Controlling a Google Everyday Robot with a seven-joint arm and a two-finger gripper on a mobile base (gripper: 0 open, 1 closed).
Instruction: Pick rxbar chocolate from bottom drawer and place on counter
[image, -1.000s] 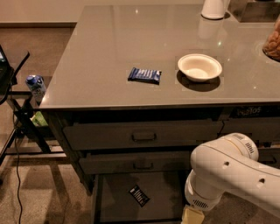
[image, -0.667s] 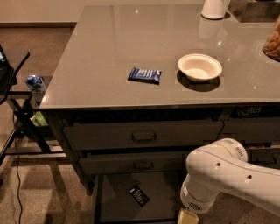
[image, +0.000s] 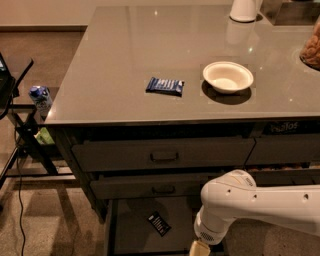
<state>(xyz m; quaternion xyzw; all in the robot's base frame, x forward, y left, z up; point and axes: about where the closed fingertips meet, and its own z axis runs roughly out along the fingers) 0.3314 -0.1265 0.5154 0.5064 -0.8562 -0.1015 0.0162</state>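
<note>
One rxbar chocolate (image: 158, 223) to fetch. Lying where?

Flat on the dark floor of the open bottom drawer (image: 125, 235), about midway between its side walls.

And the gripper?

Gripper (image: 199, 248) low over the drawer, toward its right wall as viewed, at the end of the white arm (image: 260, 200). Mostly out of view below, so cannot tell whether open or closed.

Which way to go, then?

Toward the drawer's left wall and slightly back. Bar near, not touching. Long axis slanted, back-left corner toward front-right corner, so probably worth a wrist turn to close across the short width.

Handling?

Thin, flat, black wrapper with white print on a smooth floor, so likely to slide if nudged. Not to be confused with the blue-wrapped bar (image: 165, 86) on the glossy grey surface (image: 125, 45), beside the white bowl (image: 228, 76).

Destination?

That same surface, above the drawers.
</note>
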